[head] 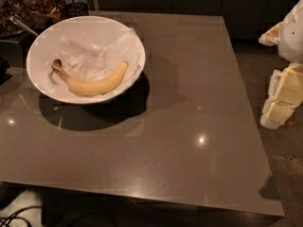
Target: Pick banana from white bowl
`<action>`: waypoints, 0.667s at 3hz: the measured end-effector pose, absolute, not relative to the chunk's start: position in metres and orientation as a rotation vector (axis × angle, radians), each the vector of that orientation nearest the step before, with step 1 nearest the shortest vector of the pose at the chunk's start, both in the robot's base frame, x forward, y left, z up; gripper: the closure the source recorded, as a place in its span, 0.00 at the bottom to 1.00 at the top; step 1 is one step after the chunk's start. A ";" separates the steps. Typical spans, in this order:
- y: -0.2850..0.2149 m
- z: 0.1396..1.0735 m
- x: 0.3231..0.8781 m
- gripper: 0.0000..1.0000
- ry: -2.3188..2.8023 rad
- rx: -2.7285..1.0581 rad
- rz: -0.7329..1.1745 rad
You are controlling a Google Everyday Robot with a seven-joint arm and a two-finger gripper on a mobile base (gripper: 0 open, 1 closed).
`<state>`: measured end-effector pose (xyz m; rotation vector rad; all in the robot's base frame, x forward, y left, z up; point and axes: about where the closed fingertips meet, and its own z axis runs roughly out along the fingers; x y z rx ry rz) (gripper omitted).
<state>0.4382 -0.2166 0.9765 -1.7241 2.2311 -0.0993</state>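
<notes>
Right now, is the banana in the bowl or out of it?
In. The banana lies on crumpled paper inside the white bowl. The pincer hangs past the right edge of the table, far from the bowl.

No legible txt, labels, brands, nos. or signs anywhere. Ref = white bowl (39, 63): its wall is plain white, no mark. The crumpled paper (90, 56) inside the bowl is blank, and the banana (97, 84) on that paper has bare skin w/ no sticker showing. The table (189, 108) under the bowl has a plain grey-brown top w/ light glints only. Dark containers (42, 4) sit behind the bowl; too dim to tell any label. The gripper (283, 96) is well right of the bowl, past the table edge: cream/white, no lettering.
</notes>
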 end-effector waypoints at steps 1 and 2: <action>-0.217 0.976 0.438 0.00 2.231 -1.724 -0.099; -0.210 0.982 0.445 0.00 2.238 -1.730 -0.095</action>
